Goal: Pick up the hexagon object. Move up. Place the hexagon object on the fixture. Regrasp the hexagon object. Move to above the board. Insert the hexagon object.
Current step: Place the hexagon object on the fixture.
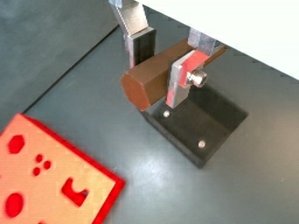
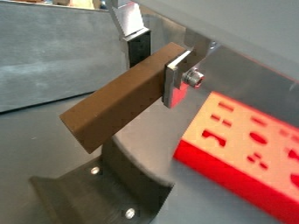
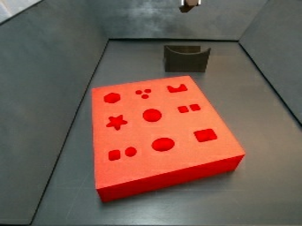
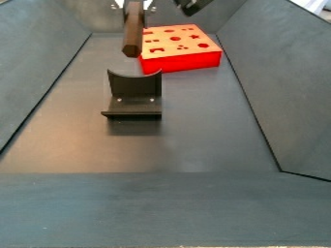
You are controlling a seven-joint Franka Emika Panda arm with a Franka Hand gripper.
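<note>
My gripper [image 1: 162, 66] is shut on the hexagon object [image 1: 146, 83], a reddish-brown peg held between the two silver fingers. The peg sticks out well past the fingers in a wrist view [image 2: 117, 101]. In a side view the peg [image 4: 131, 34] hangs in the air, above and behind the fixture [image 4: 132, 92], not touching it. The fixture, a dark block with a curved notch, lies below the gripper in both wrist views [image 1: 198, 122] [image 2: 117, 188] and is empty. The red board [image 3: 160, 124] with shaped recesses lies apart from the fixture [image 3: 185, 57]. Only the gripper's tip [image 3: 189, 4] shows there.
Grey sloping walls enclose the dark floor on all sides [image 4: 39, 87]. The board [image 4: 181, 46] sits beyond the fixture near the far wall in a side view, and off to the side in both wrist views [image 1: 47, 175] [image 2: 246, 149].
</note>
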